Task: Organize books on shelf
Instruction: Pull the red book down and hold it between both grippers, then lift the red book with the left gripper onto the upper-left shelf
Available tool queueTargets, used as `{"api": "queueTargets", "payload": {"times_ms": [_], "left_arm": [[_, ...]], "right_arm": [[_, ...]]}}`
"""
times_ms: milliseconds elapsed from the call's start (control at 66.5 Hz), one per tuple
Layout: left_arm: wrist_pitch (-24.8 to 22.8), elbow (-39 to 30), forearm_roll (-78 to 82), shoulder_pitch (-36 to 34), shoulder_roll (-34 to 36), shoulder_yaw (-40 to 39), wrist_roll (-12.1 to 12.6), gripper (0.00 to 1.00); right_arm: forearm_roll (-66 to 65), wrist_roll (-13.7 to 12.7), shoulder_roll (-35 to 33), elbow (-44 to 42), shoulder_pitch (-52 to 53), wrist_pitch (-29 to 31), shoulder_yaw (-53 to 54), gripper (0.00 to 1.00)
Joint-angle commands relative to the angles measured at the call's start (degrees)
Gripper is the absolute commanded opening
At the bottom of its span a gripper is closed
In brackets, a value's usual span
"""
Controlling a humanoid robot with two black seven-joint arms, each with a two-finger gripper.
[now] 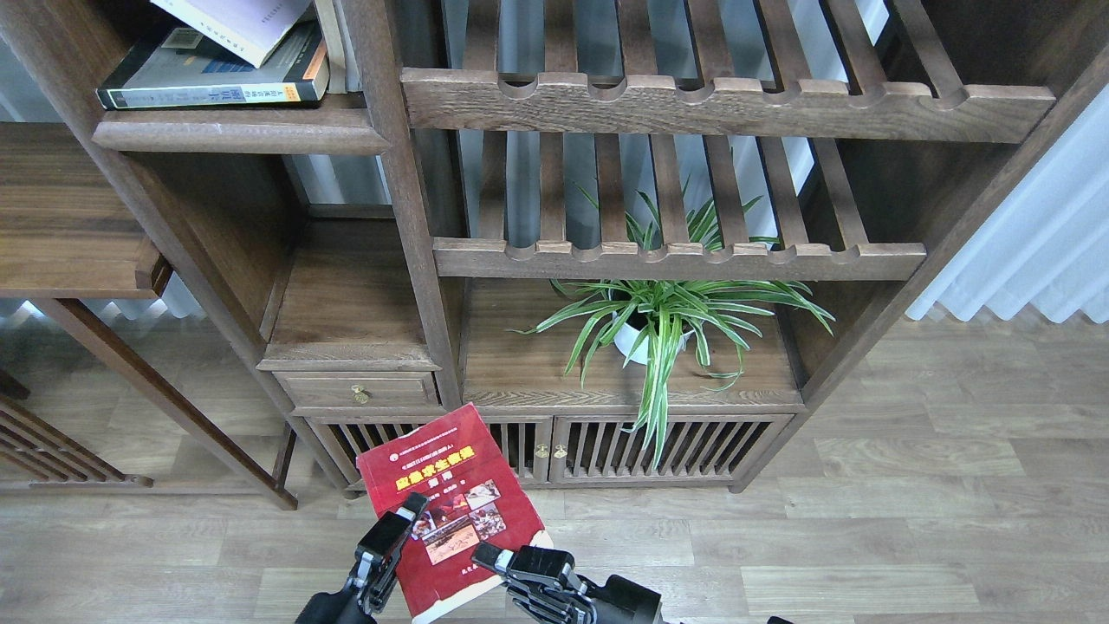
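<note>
The red book [450, 485] with a yellow title and photos is held tilted low in front of the cabinet. My right gripper [501, 557] is shut on its lower right corner. My left gripper [397, 524] lies over the book's lower left edge; its fingers cannot be told apart. The black-grey book [208, 82] lies flat on the dark-brown shelf [238, 134] at the upper left. The white-lavender book [238, 22] leans on top of it.
Two slatted racks [676, 256] with notched rails fill the upper middle. A potted spider plant [658, 321] stands on the cabinet top. A small drawer [359, 390] and slatted doors [606, 446] are below. A curtain [1031, 243] hangs at the right.
</note>
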Motion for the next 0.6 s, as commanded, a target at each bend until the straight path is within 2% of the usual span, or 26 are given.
{"api": "queueTargets", "payload": {"times_ms": [0, 30, 195, 286, 406, 586], "left_arm": [[-0.06, -5.26, 0.48, -2.47, 7.52, -4.96, 1.53, 0.00], [-0.06, -6.75, 0.39, -5.43, 12.06, -7.06, 1.79, 0.00], [-0.06, -6.49, 0.30, -14.15, 22.82, -11.12, 1.62, 0.00], [-0.06, -6.49, -0.05, -19.60, 26.07, -12.79, 1.44, 0.00], [-0.06, -6.49, -3.91, -30.31, 31.08, -13.05, 1.35, 0.00], [-0.06, -6.23, -10.94, -43.67, 34.16, -10.95, 1.35, 0.00]], "right_arm": [[-2.10, 0.23, -1.35, -1.01, -0.26, 0.00, 1.73, 0.98], [-2.10, 0.23, -1.70, -1.28, -0.35, 0.00, 2.26, 0.98], [-2.01, 0.23, -1.71, -2.51, -0.44, 0.00, 2.61, 0.98], [-2.01, 0.23, -1.71, -3.12, -0.53, 0.00, 2.70, 0.98], [-2.01, 0.23, -1.62, -4.62, -0.44, 0.00, 2.70, 0.98], [-2.01, 0.23, -1.18, -5.06, -0.35, 0.00, 2.61, 0.98]]}}
